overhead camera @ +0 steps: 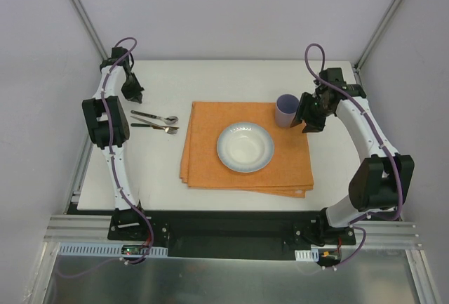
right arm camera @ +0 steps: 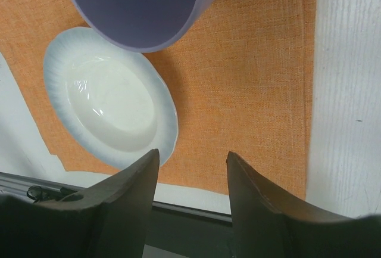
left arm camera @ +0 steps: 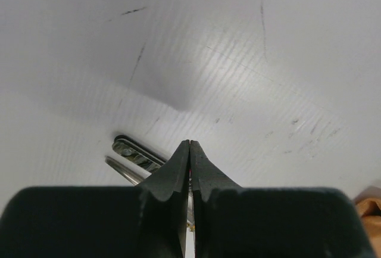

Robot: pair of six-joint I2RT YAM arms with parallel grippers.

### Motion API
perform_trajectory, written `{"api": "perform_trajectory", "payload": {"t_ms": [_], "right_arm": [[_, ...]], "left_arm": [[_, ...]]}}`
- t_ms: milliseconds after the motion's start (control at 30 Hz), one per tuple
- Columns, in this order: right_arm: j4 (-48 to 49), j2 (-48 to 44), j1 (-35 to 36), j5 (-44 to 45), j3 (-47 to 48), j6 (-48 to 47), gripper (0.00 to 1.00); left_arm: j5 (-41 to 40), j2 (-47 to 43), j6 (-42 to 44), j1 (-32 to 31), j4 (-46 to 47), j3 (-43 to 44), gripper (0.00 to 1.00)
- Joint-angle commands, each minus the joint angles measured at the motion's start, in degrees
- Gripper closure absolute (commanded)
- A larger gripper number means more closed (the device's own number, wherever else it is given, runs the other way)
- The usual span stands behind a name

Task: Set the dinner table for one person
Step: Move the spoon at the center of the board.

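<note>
**TOP VIEW**
- Dinner table: the white dinner table [overhead camera: 231, 79] carries the whole setting, with bare board at 12 and 9 o'clock of the mat.
- Placemat: the orange placemat [overhead camera: 203, 149] lies mid-table, and the bowl [overhead camera: 245, 147] sits on its middle.
- Cup: the purple cup [overhead camera: 285, 111] stands upright at 1 o'clock of the bowl, at the mat's far corner.
- Cutlery: the spoon [overhead camera: 156, 116], fork and knife [overhead camera: 154, 128] lie close together on bare table, at 9 o'clock of the mat and near its edge.
- Left gripper: my left gripper [overhead camera: 133, 93] hangs at 11 o'clock of the cutlery, by the handle ends.
- Right gripper: my right gripper [overhead camera: 305, 118] is at 3 o'clock of the cup, just beside it.

**LEFT WRIST VIEW**
- Left gripper: my fingers are pressed flat together with nothing between them.
- Handles: two metal handles [left arm camera: 138, 152] lie on the table at 8 o'clock of my fingertips. I cannot tell which is the spoon's.

**RIGHT WRIST VIEW**
- Right gripper: my fingers are parted partway and hold nothing; orange cloth shows in the gap.
- Cup: it sits at 12 o'clock, beyond my fingertips and apart from them. The bowl is at 10 o'clock.

**PROGRESS**
- Done: the mat, bowl and cup look placed, and the cutlery is set to the left.
- Left: I judge little remains, perhaps squaring the cutlery. No napkin is in view.
</note>
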Motion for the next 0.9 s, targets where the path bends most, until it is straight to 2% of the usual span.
{"api": "perform_trajectory", "payload": {"t_ms": [0,133,433,867], "right_arm": [[-1.1,-0.4,1.4,0.7,0.0,0.5,0.48],[-1.2,0.3,1.8,0.8,0.9,1.0,0.48],[-1.6,1.6,3.5,1.2,3.6,1.3,0.48],[-1.4,0.5,4.1,1.4,2.2,0.9,0.48]], "left_arm": [[-5.9,-0.9,1.6,1.7,-1.7,0.3,1.00],[-6.8,-1.1,1.8,2.8,-2.4,-0.6,1.00],[-3.4,-0.6,3.6,4.3,-3.1,-3.6,1.00],[-1.2,-2.3,3.8,4.4,-3.4,-7.7,1.00]]}}
